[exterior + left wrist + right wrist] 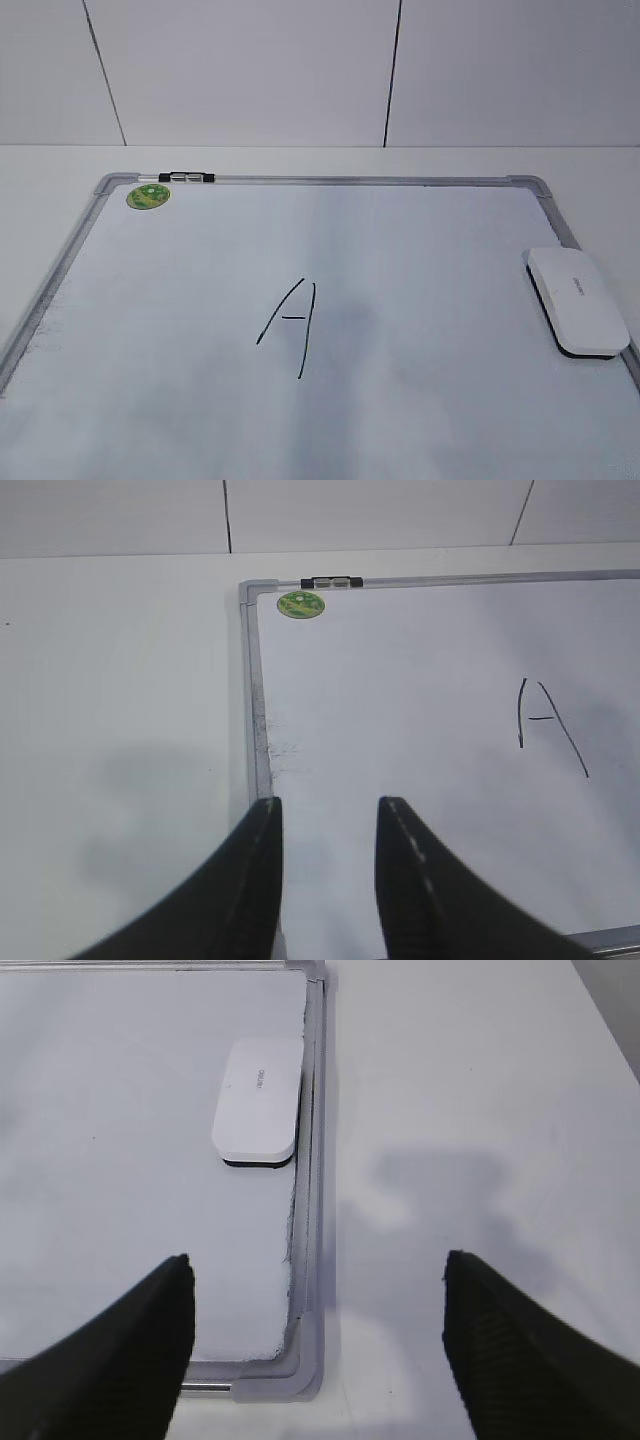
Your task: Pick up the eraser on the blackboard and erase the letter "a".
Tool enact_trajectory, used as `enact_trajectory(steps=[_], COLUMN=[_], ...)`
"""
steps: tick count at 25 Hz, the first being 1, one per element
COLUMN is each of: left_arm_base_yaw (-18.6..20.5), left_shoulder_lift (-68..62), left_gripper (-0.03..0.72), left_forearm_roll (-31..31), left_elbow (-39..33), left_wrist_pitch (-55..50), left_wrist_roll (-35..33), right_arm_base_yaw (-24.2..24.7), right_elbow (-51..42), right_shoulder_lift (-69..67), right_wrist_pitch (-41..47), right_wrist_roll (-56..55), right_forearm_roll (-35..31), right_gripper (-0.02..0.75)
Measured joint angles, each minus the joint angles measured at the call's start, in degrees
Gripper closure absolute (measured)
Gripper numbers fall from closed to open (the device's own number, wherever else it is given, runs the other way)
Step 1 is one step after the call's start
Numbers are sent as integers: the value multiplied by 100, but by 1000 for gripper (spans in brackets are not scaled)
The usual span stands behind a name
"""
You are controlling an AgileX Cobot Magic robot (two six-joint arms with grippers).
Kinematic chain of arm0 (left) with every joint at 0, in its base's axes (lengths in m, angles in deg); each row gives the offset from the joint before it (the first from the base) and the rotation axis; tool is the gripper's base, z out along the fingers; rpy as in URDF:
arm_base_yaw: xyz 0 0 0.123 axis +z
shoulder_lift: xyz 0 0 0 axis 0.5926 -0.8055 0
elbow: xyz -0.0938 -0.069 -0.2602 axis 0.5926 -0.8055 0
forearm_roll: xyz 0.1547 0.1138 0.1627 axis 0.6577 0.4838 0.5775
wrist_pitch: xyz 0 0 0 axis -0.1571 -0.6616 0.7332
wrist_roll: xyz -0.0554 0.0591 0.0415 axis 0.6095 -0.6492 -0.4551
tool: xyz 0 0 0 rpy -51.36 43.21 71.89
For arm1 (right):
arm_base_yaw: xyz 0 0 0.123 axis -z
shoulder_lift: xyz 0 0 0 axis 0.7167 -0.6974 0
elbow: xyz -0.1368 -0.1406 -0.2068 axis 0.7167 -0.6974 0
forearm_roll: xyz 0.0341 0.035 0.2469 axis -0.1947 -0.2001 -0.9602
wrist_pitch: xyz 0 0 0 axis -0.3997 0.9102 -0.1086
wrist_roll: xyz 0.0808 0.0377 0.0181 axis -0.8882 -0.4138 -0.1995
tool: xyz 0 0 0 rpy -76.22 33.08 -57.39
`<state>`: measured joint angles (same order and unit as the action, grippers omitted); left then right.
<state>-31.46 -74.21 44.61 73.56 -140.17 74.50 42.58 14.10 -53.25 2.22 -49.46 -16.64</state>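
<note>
The eraser (578, 301) lies flat at the right edge of the board (180, 330), beside its frame. A capital "A" (290, 325) sits mid-frame. The left claw (328, 815) is open a little, empty. The right claw (315, 1280) is wide open, empty, above the board's corner and the white surface (480, 1080).

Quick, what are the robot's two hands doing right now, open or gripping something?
Left hand: open with a narrow gap, holding nothing, above the blackboard's left edge.
Right hand: wide open, empty; the eraser lies untouched ahead.
</note>
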Motion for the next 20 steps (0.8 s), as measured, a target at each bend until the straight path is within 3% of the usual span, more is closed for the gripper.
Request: enact_trajectory(steps=[20], left_arm_base_yaw=[0], left_shoulder_lift=[0], left_gripper=[452], left_forearm_roll=[0], left_elbow=[0], left_wrist_pitch=[0], left_wrist_roll=[0], right_arm_base_yaw=[0], right_elbow=[0], right_shoulder_lift=[0], right_wrist_pitch=[0], right_wrist_roll=[0], right_forearm_roll=[0], right_gripper=[146])
